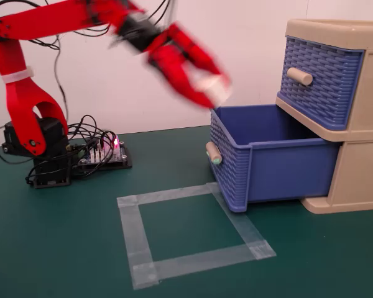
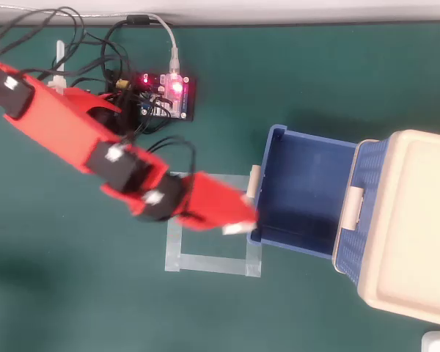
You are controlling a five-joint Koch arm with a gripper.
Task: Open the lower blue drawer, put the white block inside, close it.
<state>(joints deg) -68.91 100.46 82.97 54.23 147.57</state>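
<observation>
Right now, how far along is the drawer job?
The lower blue drawer is already pulled open and empty. The gripper holds the white block in the air near the drawer's front edge, blurred by motion. Left: dropping the block inside and pushing the drawer shut.

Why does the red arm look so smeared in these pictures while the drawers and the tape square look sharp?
In the fixed view, the gripper and the white block it carries are streaked by motion blur, while the lower blue drawer is crisp. In the overhead view, the gripper is smeared too; the taped square is sharp.
</observation>
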